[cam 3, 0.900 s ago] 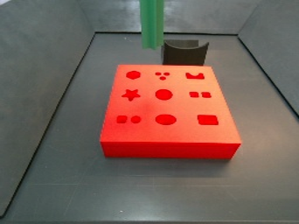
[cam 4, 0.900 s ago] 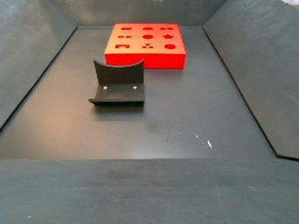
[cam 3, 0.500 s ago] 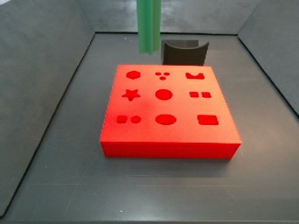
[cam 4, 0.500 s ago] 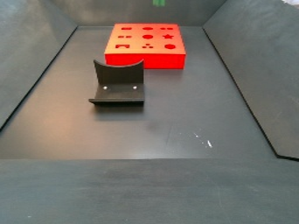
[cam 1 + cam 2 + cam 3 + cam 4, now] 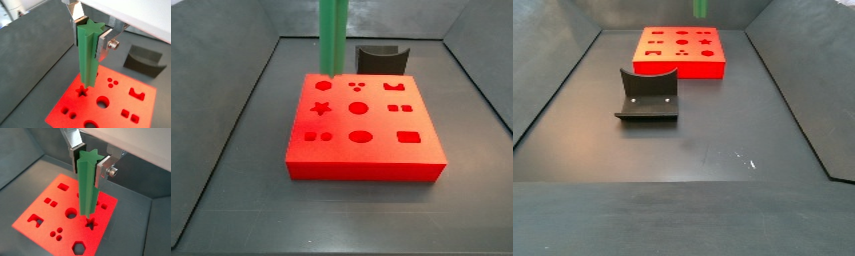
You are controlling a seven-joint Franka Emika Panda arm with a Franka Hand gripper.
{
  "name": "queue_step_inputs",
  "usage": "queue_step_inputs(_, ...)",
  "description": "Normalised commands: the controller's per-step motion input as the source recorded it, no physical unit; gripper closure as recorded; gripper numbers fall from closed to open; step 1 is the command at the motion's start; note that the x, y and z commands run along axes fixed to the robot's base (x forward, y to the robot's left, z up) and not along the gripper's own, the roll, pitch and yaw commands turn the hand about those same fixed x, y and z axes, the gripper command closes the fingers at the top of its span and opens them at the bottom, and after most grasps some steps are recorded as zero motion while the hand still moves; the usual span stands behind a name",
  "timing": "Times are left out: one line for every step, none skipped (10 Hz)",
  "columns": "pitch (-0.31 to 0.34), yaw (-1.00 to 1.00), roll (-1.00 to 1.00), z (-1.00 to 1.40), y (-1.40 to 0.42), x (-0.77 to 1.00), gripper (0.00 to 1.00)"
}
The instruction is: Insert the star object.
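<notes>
My gripper [image 5: 91, 31] is shut on the star object [image 5: 87, 50], a long bright green rod with a star-shaped section, held upright near its top end; both wrist views show this [image 5: 90, 162]. The rod [image 5: 330, 40] hangs over the far left part of the red block [image 5: 372, 160]. Its lower end is above the block, close to the star-shaped hole [image 5: 82, 91] [image 5: 91, 224] [image 5: 322, 107]. In both side views the gripper is out of view above the frame. The rod's lower part shows above the red block [image 5: 680, 68].
The red block [image 5: 73, 198] has several other shaped holes. The dark grey curved fixture [image 5: 382, 58] [image 5: 647, 95] stands on the dark floor beyond the block and also shows in a wrist view [image 5: 145, 60]. Grey walls enclose the floor.
The green rod has moved left and lower, from beside the dark fixture to over the red block's far left part. The block and the fixture have not moved.
</notes>
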Motion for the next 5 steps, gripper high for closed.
queue_step_inputs(0.01,0.0,0.0,0.0,0.0,0.0,1.0)
queue_step_inputs(0.0,0.0,-0.04,-0.15,0.0,0.12,1.0)
queue_step_inputs(-0.06,-0.14,-0.1,-0.38,-0.02,0.0,1.0)
queue_step_inputs(-0.111,-0.15,-0.06,-0.4,0.0,0.0,1.0)
queue_step_inputs(-0.081,-0.14,0.0,-0.26,0.0,-0.13,1.0)
